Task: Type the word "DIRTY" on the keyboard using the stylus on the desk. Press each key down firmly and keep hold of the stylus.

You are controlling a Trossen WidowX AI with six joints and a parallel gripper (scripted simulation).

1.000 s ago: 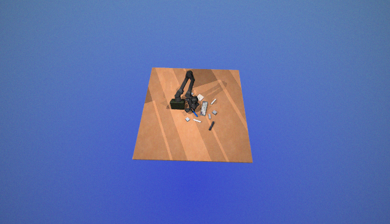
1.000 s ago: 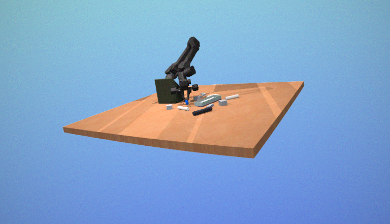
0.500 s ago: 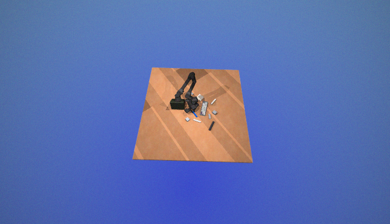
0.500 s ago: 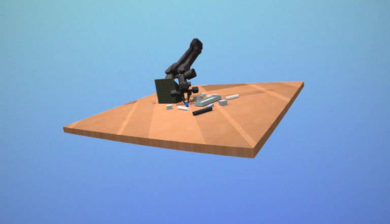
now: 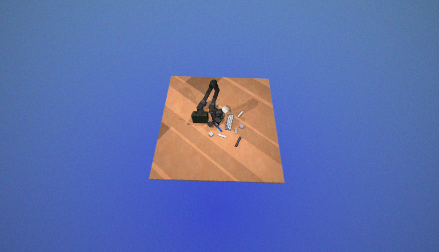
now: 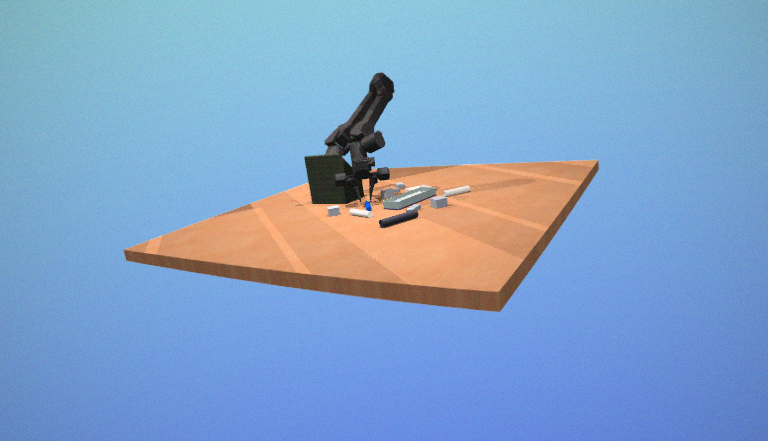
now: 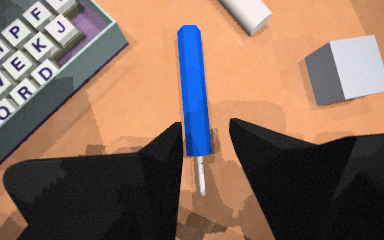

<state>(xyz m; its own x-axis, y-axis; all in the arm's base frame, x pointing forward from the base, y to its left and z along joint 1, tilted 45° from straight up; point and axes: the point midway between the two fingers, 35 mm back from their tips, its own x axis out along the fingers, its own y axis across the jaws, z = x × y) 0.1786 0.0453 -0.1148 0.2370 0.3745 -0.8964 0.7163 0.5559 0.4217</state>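
Observation:
The blue stylus (image 5: 219, 128) (image 6: 368, 206) (image 7: 194, 90) lies on the desk, its thin pale tip pointing toward the bottom of the wrist view. My gripper (image 6: 365, 202) (image 7: 205, 127) is open, its fingertips on either side of the stylus's tip end. The left finger is close to the blue barrel; a wider gap shows at the right. The keyboard (image 5: 229, 122) (image 6: 408, 197) (image 7: 75, 95) stands beside it, at the upper left of the wrist view. Its D key (image 7: 45, 73) and R key (image 7: 22, 93) are readable; the I and Y keys cannot be made out.
A white cylinder (image 5: 221, 135) (image 6: 360, 212) (image 7: 247, 15) and a grey block (image 5: 211, 134) (image 6: 333, 210) (image 7: 357, 67) lie near the stylus. A dark cylinder (image 5: 238, 141) (image 6: 398, 219), another grey block (image 5: 242, 126) (image 6: 438, 202) and another white cylinder (image 5: 240, 114) (image 6: 457, 190) lie around the keyboard.

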